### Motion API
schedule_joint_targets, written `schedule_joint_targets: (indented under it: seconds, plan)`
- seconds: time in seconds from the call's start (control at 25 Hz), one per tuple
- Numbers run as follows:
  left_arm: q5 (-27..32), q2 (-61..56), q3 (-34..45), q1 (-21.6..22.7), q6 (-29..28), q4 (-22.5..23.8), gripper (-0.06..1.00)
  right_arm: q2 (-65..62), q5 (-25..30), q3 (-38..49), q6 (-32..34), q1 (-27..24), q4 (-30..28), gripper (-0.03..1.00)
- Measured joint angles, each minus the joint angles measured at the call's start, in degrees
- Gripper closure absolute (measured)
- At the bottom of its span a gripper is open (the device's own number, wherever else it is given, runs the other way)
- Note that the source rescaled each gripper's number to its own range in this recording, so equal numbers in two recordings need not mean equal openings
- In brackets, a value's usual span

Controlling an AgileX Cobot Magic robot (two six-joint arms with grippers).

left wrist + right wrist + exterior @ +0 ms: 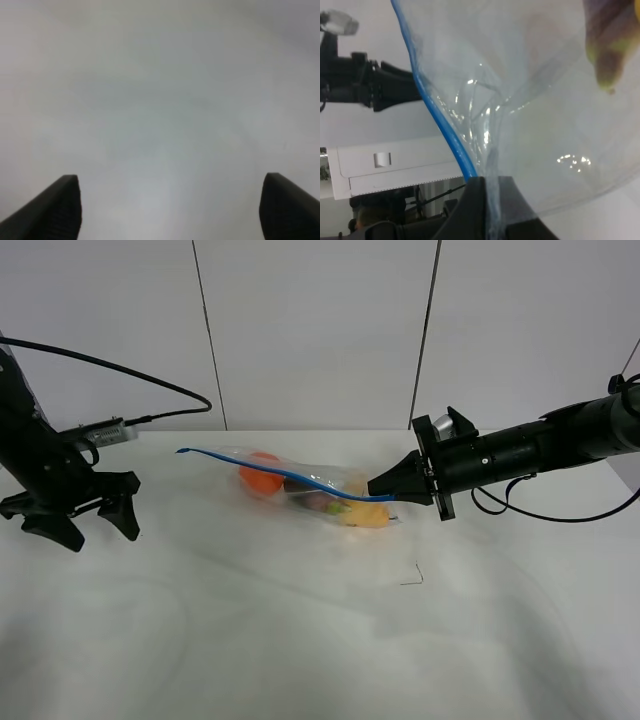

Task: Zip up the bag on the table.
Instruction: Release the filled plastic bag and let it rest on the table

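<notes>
The clear crinkly bag (305,483) lies on the white table (300,640) near the middle back, with orange, purple and yellow toy produce inside. Its blue zipper strip (270,466) runs from the left end to the right end. My right gripper (385,488) is shut on the bag's right end at the zipper; in the right wrist view the fingertips (485,186) pinch the plastic and the blue strip (435,115). My left gripper (95,525) is open and empty at the table's left, well apart from the bag; its fingers (55,207) frame bare table.
A black cable (120,365) arcs from the left arm along the back wall. A small dark mark (413,577) sits on the table right of centre. The left arm (375,90) shows in the right wrist view beyond the bag.
</notes>
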Motion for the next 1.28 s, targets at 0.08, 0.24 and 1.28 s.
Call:
schedule_joint_targets:
  seconds: [0.08,0.24,1.28]
  plan:
    - [3.90,0.00,-0.04,0.00,-0.57,0.68,-0.06,0.00,0.00,0.00,0.00,0.00,0.00,0.97]
    - [11.54,0.00,-0.22,0.00,0.29,2.91,-0.06,0.00,0.00,0.00,0.00,0.00,0.00,0.97]
    - [5.83,-56.46,34.57,0.00,4.90,3.51,-0.06,0.00,0.00,0.00,-0.05,0.00,0.00,0.97]
